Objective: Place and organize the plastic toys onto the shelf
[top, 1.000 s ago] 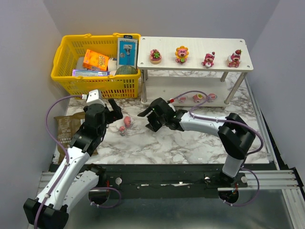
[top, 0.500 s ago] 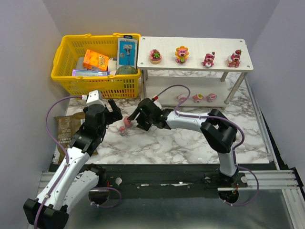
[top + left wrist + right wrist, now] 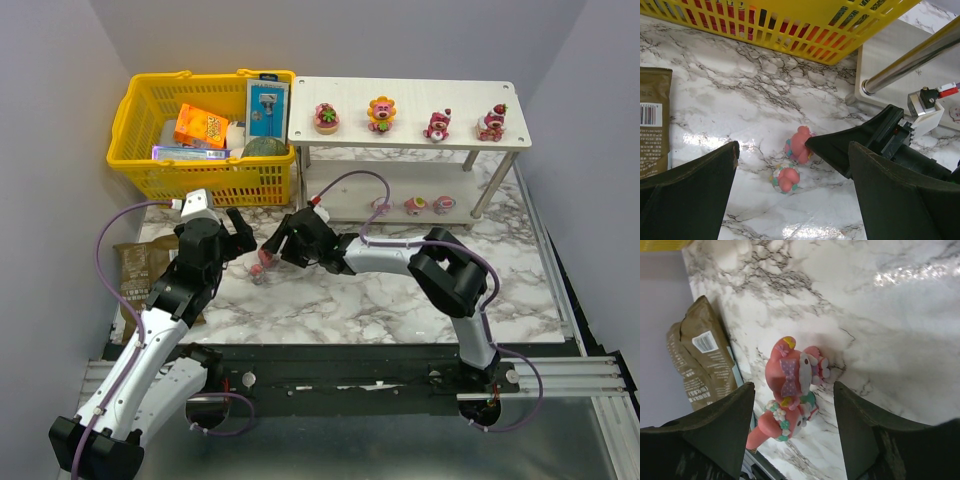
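Observation:
Two pink bunny toys lie together on the marble table: one with a purple bow [image 3: 792, 371] [image 3: 799, 145] [image 3: 268, 256] and one with a flower band [image 3: 782, 421] [image 3: 785, 179] [image 3: 257, 272]. My right gripper [image 3: 272, 240] is open, its fingers [image 3: 715, 430] either side of the pair, just short of them. My left gripper [image 3: 240, 232] is open and empty, hovering to the left of the toys. The white two-tier shelf [image 3: 410, 143] holds several toys on top, among them a yellow-petalled one [image 3: 381, 113], and three pink ones on the lower tier [image 3: 415, 206].
A yellow mesh basket [image 3: 205, 140] with packaged goods stands at the back left, against the shelf. A brown packet [image 3: 140, 265] [image 3: 697, 360] lies at the table's left edge. A silver shelf leg [image 3: 910, 62] stands near the right gripper.
My right arm has reached left across the table, from near the shelf's left leg to the two toys on the table. The left arm has not moved.

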You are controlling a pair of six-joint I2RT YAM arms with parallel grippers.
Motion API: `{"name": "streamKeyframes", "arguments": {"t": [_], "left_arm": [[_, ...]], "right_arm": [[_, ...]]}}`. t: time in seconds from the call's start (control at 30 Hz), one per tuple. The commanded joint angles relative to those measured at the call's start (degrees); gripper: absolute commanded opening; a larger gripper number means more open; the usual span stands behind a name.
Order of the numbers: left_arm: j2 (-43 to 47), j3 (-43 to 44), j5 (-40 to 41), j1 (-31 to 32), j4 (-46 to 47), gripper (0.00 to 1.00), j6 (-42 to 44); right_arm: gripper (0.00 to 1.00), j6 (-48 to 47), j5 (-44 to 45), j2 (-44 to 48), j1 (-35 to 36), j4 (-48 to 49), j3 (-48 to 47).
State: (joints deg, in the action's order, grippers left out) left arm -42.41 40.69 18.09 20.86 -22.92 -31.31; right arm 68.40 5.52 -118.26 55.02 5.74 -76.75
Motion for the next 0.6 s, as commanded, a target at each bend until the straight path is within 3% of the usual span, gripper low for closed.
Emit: {"name": "streamKeyframes", "arguments": {"t": [0.0,0.57], "left_arm": [[0.66,0.18,2.13,0.32,-0.29,0.99,-0.07],[0.67,0.09,2.13,0.32,-0.37,0.99,-0.07]], "right_arm": [[0.71,-3.89,0.55,-0.83,0.35,8.06,1.78],[0.60,-6.52,-1.56,-4.35,0.35,4.63,-3.40]]}}
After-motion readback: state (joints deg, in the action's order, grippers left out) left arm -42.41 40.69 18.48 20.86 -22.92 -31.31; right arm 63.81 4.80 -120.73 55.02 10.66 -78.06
